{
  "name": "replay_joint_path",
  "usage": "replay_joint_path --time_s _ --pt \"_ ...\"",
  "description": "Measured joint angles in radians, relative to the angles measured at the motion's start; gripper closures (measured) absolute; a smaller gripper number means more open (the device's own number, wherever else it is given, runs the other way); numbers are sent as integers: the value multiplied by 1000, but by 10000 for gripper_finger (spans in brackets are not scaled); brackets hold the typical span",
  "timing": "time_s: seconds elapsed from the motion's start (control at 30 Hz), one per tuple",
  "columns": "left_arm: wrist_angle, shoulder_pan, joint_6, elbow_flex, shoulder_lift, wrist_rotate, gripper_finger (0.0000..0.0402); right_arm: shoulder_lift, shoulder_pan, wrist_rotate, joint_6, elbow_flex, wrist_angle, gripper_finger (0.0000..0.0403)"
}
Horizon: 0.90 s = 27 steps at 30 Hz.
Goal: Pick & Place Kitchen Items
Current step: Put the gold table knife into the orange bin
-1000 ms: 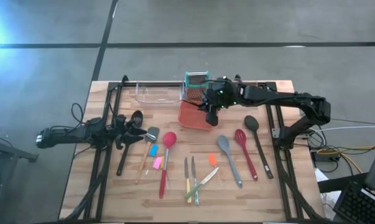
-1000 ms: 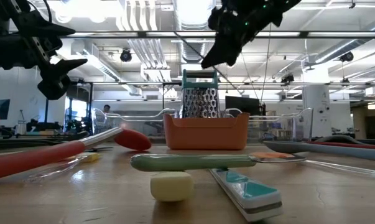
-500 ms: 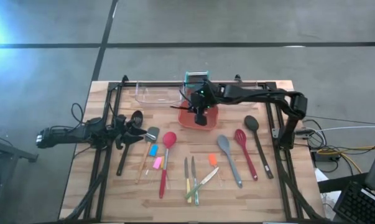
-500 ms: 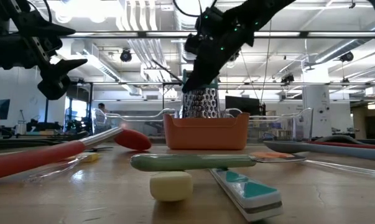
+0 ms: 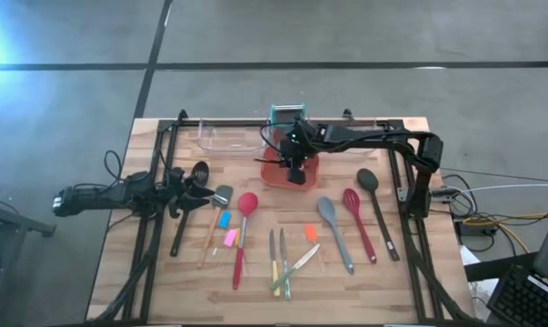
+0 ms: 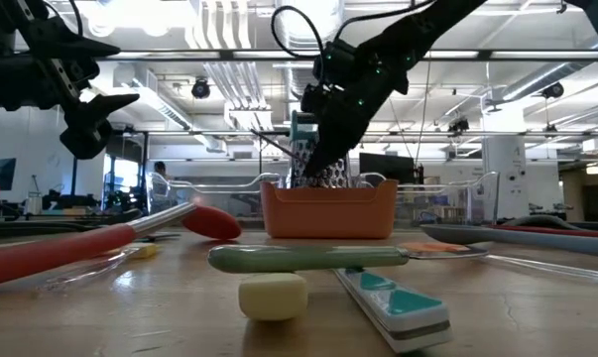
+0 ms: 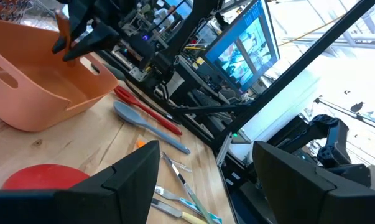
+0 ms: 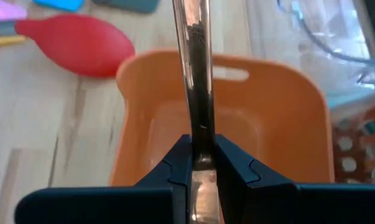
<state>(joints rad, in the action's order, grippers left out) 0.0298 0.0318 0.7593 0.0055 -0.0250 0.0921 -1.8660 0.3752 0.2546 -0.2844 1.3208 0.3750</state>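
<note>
Utensils (image 5: 283,241): about a dozen on table (image 5: 419,291) (bin (image 5: 284,172) apparently empty), one shiny handle (image 8: 196,74) clamped in right gripper (image 5: 293,163) over bin, nearly placed; left gripper (image 5: 194,191), fingers apart, waits beside black spoon (image 5: 190,204).

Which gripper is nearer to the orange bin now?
The right gripper: it hangs over the orange bin, shut on a slim shiny utensil. The left gripper waits far off near the table's left edge.
</note>
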Motion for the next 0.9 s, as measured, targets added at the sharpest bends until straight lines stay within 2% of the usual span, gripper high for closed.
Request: replay_joint_path --time_s 0.3,0.57,0.9 --pt "0 0 0 0 0 0 138 0 5 -3 -60 -74 -70 369" --pt "0 0 0 0 0 0 138 -2 7 -3 -117 -88 -128 369" --pt "0 1 0 0 0 0 138 -105 8 5 -116 -68 -121 369"
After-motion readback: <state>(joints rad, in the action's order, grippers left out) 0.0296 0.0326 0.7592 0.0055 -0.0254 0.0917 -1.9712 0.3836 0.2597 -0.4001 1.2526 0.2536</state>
